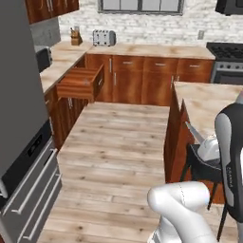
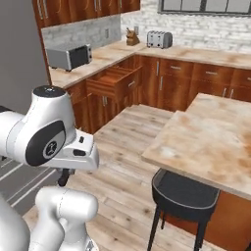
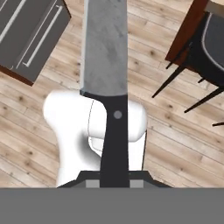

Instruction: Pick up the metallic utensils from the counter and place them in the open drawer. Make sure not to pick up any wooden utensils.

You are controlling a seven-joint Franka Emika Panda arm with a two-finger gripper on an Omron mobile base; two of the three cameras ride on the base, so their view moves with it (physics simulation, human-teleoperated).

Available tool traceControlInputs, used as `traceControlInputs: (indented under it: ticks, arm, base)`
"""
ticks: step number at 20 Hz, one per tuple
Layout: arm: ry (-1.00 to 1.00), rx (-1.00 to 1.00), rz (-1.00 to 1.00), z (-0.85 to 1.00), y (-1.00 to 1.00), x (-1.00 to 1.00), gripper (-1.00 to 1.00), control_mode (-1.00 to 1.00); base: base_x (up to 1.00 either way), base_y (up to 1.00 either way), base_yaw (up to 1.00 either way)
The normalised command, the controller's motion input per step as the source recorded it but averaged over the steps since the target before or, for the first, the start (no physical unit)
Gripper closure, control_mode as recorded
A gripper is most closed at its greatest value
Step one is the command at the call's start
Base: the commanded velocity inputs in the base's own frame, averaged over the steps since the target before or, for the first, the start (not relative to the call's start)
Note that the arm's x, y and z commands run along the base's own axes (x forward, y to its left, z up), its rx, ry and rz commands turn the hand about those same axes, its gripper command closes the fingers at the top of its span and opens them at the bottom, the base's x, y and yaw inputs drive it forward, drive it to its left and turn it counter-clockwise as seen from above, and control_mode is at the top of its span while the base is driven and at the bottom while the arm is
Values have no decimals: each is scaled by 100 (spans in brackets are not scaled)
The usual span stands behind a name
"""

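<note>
Beige marble worktop [image 2: 211,142] sits at my right, and I can make out no cutlery on it. One reddish-brown open drawer [image 1: 80,81] stands across the floor, well apart — nothing visibly inside yet. One steel knife [image 3: 105,52] with a black handle is clamped in my pincer [image 3: 114,181], blade over the floor. Delivery remains, I judge.

Pale plank floor [image 1: 118,142], white brick wall [image 1: 156,23], window [image 1: 140,5], reddish-brown cabinets [image 1: 142,78], black stool [image 2: 184,196], toaster [image 1: 103,37]
</note>
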Motion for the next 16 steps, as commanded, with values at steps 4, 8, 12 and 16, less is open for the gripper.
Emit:
traceControlInputs:
  ticks: [4, 8, 12, 16]
  arm:
    - [0, 0, 0, 0, 0, 0, 100, 100]
    - [0, 0, 0, 0, 0, 0, 100, 100]
    - [0, 0, 0, 0, 0, 0, 100, 100]
    - [0, 0, 0, 0, 0, 0, 100, 100]
  base:
    - [100, 60, 1]
    - [100, 40, 0]
    - [100, 23, 4]
    - [100, 13, 12]
